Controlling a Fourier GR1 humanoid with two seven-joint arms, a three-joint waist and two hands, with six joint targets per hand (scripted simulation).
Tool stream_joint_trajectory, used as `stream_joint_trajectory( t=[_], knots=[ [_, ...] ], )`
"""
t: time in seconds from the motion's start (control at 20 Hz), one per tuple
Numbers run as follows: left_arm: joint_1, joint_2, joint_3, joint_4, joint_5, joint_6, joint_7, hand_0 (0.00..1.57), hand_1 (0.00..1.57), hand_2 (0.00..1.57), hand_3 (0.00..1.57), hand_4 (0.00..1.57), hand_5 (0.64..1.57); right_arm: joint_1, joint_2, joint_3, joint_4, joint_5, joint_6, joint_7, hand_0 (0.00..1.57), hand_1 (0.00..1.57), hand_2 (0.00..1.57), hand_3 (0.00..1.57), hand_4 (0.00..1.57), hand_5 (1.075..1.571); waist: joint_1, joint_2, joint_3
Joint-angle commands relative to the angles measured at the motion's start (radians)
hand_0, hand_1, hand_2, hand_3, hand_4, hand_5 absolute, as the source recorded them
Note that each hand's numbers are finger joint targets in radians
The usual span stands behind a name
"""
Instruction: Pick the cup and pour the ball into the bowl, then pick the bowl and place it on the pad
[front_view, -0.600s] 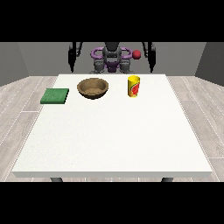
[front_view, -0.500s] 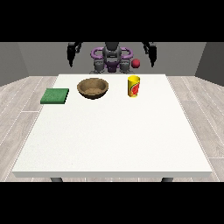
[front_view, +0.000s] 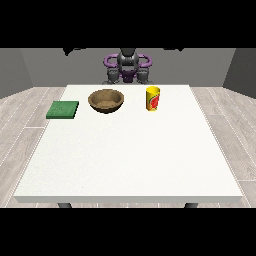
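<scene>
Front view, looking across the white table at your robot: its torso sits behind the far edge, and both arms are raised so high that only dark slivers show at the very top of the scene. You can make out a trace of the hand at the view's left and a trace of the hand at the view's right, but you cannot tell how either one's fingers lie, and neither is near anything on the table.

The yellow cup, marked with red, stands upright toward the far side, a little right of centre. Its opening faces up, yet you cannot tell from this angle whether the ball lies inside. The brown wooden bowl rests upright to the cup's left, near it but not touching. The green pad lies flat farther left, close to the table's left edge, apart from the bowl. The near half of the tabletop stretches toward your camera.
</scene>
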Motion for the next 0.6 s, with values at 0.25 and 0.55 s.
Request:
stream_joint_trajectory(
  t=[0.25,0.55],
  knots=[
    [-0.033,0.064,0.126,0.051,0.103,-0.098,-0.123,0.0,0.0,0.0,0.0,0.0,1.542,-0.025,-0.03,-0.094,0.004,-0.061,0.059,-0.088,0.0,0.0,0.0,0.0,0.0,1.57,0.002,0.145,0.0015],
    [-0.104,0.025,0.115,0.208,0.025,-0.076,-0.347,0.0,0.0,0.0,0.0,0.0,1.529,-0.097,-0.006,-0.075,0.075,-0.046,0.078,-0.207,0.0,0.0,0.0,0.0,0.0,1.57,-0.021,0.285,0.0015]
  ],
)
